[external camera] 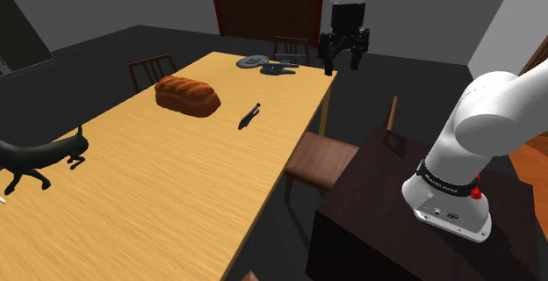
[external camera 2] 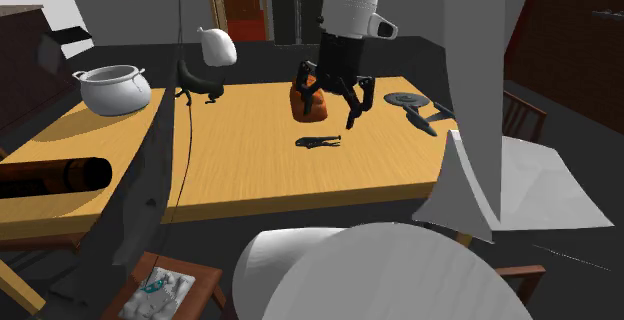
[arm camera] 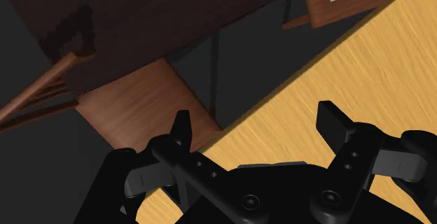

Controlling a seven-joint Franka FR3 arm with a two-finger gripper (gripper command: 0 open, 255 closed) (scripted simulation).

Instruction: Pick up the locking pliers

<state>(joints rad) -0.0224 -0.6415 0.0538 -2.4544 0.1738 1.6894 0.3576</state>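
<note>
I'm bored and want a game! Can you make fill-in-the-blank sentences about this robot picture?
The black gripper is wide ____, holding nothing.
The locking pliers lie on the wooden ____.
Near them sits a brown loaf of ____.
Missing words: open, table, bread.

End effector point(arm camera: 255, 116) over table point(arm camera: 382, 61) edge

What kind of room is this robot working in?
Probably a dining room: a long wooden table with chairs around it, a loaf of bread and a white pot on it.
</note>
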